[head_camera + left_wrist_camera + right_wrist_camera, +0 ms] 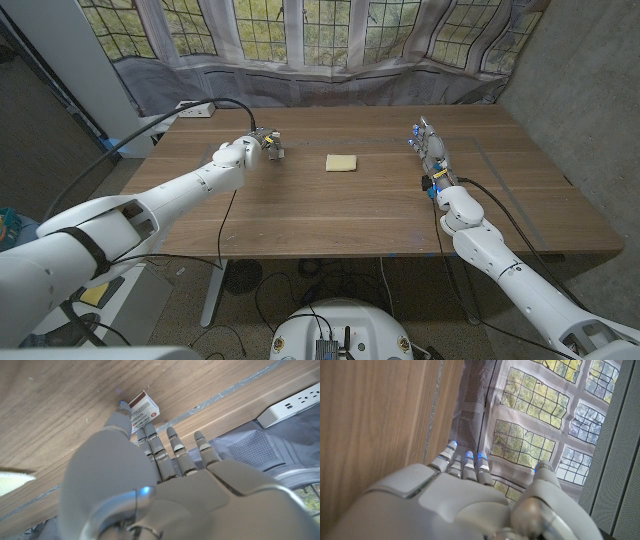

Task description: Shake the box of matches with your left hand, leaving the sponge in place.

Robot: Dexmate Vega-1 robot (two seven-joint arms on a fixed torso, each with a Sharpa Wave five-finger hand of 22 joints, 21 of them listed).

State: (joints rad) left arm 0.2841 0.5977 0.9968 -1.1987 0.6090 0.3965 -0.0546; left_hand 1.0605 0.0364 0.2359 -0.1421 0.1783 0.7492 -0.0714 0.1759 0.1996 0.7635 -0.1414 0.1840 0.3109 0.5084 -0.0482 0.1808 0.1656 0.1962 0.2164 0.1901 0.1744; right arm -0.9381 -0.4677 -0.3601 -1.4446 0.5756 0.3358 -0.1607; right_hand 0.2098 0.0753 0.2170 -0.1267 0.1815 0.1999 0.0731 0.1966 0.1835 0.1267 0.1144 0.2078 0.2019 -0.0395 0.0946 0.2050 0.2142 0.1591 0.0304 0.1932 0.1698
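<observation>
A: How far has the job got?

B: The left hand (262,146) is at the small white-and-red cardboard box of matches (144,409), over the far-left part of the brown wooden tabletop (340,215). In the left wrist view the thumb and one finger pinch the box at its near end, while the other fingers (176,450) reach out straight beside it.

A: So the box is held?

B: It looks gripped, yes. It is not lifted off the tabletop but sits on it. The shaking itself is judged as yet to be done, or at most just starting; nothing in a single moment can prove it.

A: And the sponge?

B: The pale yellow rectangular sponge (341,163) lies flat near the middle of the tabletop, well apart from the left hand and touched by nothing. That part of the task holds so far.

A: What is the other arm doing?

B: The right hand (431,150) stands over the right side of the tabletop, fingers extended and apart, holding nothing, away from both things.
</observation>
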